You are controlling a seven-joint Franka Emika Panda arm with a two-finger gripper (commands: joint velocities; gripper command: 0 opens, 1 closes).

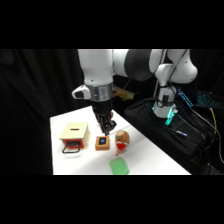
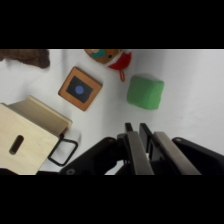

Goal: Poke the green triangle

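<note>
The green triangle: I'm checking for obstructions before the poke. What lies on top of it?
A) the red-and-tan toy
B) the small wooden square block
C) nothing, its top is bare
C: the green triangle lies alone on the white table, apart from the wooden square block.

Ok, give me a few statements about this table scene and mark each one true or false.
1. The gripper touches the green block. False: it hangs above the table, apart from the block.
2. The fingers are shut together. True.
3. The square block has a blue dot in its dark centre. True.
4. The wooden box lies between the green block and the round toy. False: the box is at the far side of the square block from both.
5. The green block lies on the white table with nothing on top of it. True.
</note>
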